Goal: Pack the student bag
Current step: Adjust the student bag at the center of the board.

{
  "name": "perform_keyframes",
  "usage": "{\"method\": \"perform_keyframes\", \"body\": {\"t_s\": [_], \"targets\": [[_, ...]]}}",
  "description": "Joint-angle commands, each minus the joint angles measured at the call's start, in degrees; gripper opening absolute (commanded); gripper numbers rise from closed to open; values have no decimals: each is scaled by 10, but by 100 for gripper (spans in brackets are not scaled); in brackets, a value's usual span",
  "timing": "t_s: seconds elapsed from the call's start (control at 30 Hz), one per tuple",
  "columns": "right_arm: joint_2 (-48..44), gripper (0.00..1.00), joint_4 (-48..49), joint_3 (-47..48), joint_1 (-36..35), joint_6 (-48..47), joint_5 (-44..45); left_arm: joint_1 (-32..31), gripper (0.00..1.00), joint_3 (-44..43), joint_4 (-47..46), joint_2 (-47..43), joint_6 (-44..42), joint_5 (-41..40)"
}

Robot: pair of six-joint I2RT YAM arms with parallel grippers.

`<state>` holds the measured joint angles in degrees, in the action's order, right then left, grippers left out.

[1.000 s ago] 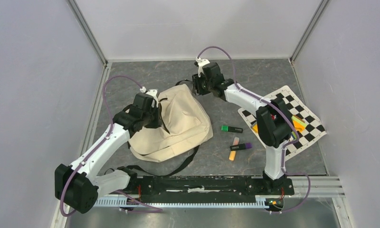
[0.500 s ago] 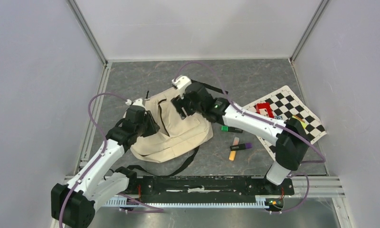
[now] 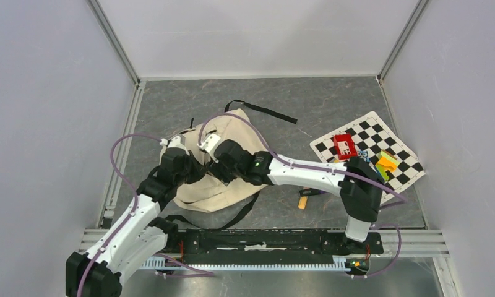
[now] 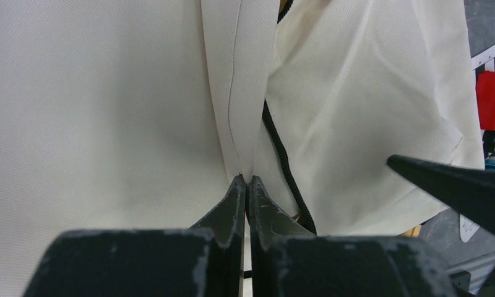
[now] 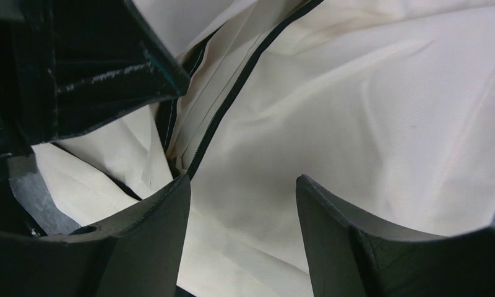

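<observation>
The student bag [image 3: 240,131] is a cream fabric backpack with black zipper trim, lying slumped left of the floor's centre. My left gripper [image 3: 195,169] is at the bag's left side, shut on a raised fold of cream fabric [image 4: 239,93] beside the black zipper line [image 4: 282,154]. My right gripper [image 3: 216,167] reaches across the bag from the right and hangs open just above the fabric [image 5: 369,93], nothing between its fingers [image 5: 152,229]. The two grippers almost meet; the left gripper [image 5: 96,62] shows in the right wrist view.
A checkered mat [image 3: 372,127] at the right carries a red block [image 3: 344,146] and yellow, orange and green items [image 3: 387,162]. An orange highlighter [image 3: 303,202] lies under the right arm. Loose black straps [image 3: 260,111] trail behind and in front of the bag.
My right arm swung from behind the bag to its middle, jaws open. My left gripper pulled back toward the front, opened briefly and shut again on the fabric fold.
</observation>
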<state>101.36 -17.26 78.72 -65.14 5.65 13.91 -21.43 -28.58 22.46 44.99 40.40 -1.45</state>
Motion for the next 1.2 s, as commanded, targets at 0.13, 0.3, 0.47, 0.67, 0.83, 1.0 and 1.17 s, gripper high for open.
{"method": "perform_keyframes", "body": {"t_s": [0.13, 0.3, 0.47, 0.67, 0.83, 1.0, 1.17], "targets": [[60, 65, -13, 41, -32, -8, 74, 3, 2, 20, -32, -10, 26, 29], [95, 69, -16, 62, -48, 2, 132, 3, 2, 26, -33, -20, 31, 33], [122, 71, -17, 66, -53, 14, 159, 3, 2, 30, -28, -37, 37, 25], [114, 35, -2, 48, -53, 21, 223, 3, 2, 37, -18, -48, 45, 16], [59, 11, 15, 49, -52, 32, 259, 3, 2, 44, -14, -50, 54, 16], [-46, 2, 110, -36, -51, 56, 286, 2, 2, 46, 5, -54, 71, -25], [-119, 0, 196, -128, -51, 80, 294, 3, 2, 57, 3, -59, 85, -33]]}}
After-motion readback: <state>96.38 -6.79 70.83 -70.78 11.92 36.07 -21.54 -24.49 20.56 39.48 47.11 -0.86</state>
